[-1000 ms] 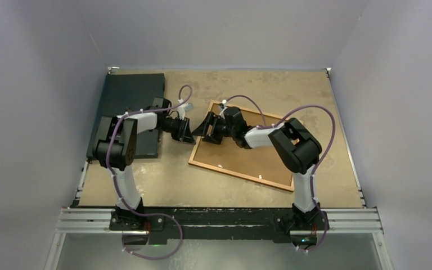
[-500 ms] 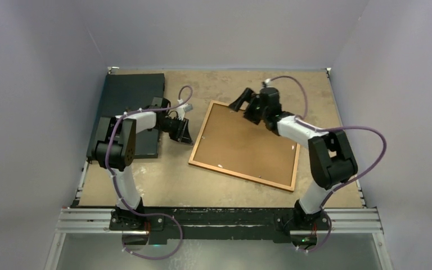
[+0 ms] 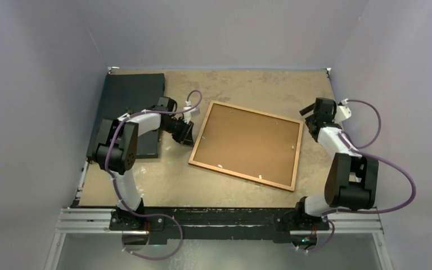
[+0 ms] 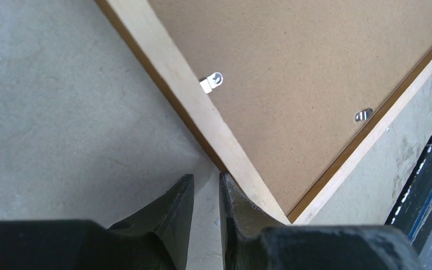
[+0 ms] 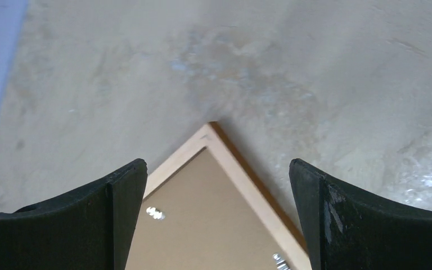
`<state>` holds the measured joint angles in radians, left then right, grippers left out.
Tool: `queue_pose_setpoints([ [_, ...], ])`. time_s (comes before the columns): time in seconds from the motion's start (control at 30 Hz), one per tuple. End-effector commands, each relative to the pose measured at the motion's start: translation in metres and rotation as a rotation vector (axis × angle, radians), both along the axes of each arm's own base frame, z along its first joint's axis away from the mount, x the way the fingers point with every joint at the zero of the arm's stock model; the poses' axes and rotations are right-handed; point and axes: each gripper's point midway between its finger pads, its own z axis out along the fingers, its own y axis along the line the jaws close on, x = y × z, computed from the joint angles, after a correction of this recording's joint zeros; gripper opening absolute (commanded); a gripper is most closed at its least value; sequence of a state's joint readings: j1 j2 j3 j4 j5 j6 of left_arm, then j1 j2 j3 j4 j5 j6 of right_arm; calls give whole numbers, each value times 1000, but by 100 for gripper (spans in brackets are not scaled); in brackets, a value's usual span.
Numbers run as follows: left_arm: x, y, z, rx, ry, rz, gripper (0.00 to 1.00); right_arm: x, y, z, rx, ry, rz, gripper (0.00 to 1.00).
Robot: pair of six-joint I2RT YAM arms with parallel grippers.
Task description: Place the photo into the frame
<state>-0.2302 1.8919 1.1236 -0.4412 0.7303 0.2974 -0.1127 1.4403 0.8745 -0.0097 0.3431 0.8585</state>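
Note:
The frame (image 3: 246, 145) lies face down in the middle of the table, its brown backing board (image 4: 315, 62) up inside the orange-brown border (image 4: 185, 84). The photo is not in view. My left gripper (image 3: 187, 134) is low at the frame's left edge, near the near-left corner. Its fingers (image 4: 206, 185) are almost together with nothing between them, and one finger (image 4: 236, 208) rests against the border. My right gripper (image 3: 313, 117) is wide open and empty at the frame's far right corner (image 5: 239, 174), which shows between the fingers (image 5: 216, 169).
A dark grey-black mat (image 3: 129, 107) lies at the far left, partly under the left arm. Small metal clips (image 4: 212, 82) sit on the frame's back. Walls close the table's left, far and right sides; the right gripper is near the right wall.
My right arm swung from the frame's left part across to its far right corner, with its gripper open. My left gripper shifted slightly toward the frame's left edge. The frame stayed put.

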Motion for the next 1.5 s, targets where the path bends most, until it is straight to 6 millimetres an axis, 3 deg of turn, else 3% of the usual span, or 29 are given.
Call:
queue_pose_setpoints([
  [0.0,-2,-4,11,36,-78,-61,21,-2,-15,-30,2,70,-69,99],
  [0.13,-7,-3,10,60,-83,-87,21,26,4,-59,96,99,24,99],
  [0.37,-22,-5,-8,132,-94,-178,19,73,57,-64,194,50,217,99],
  [0.7,-73,-63,-21,121,-34,-457,20,162,206,-46,214,0,603,99],
  [0.83,-97,-84,-27,94,25,-528,24,181,259,-58,251,-9,771,99],
  [0.97,-102,-86,-16,74,87,-543,31,191,302,-51,272,-41,936,99],
  [1.07,-92,-76,24,8,92,-518,41,195,317,-36,266,-75,1018,99],
  [1.17,-56,-55,72,-43,2,-420,51,199,326,-11,255,-151,1080,99],
  [1.27,-15,-34,108,-58,-97,-246,54,204,327,5,212,-166,1081,99],
  [1.33,10,-23,115,-47,-151,-132,57,207,318,22,157,-184,1036,99],
  [1.47,42,-13,98,-6,-204,19,54,191,305,50,152,-247,964,99],
])
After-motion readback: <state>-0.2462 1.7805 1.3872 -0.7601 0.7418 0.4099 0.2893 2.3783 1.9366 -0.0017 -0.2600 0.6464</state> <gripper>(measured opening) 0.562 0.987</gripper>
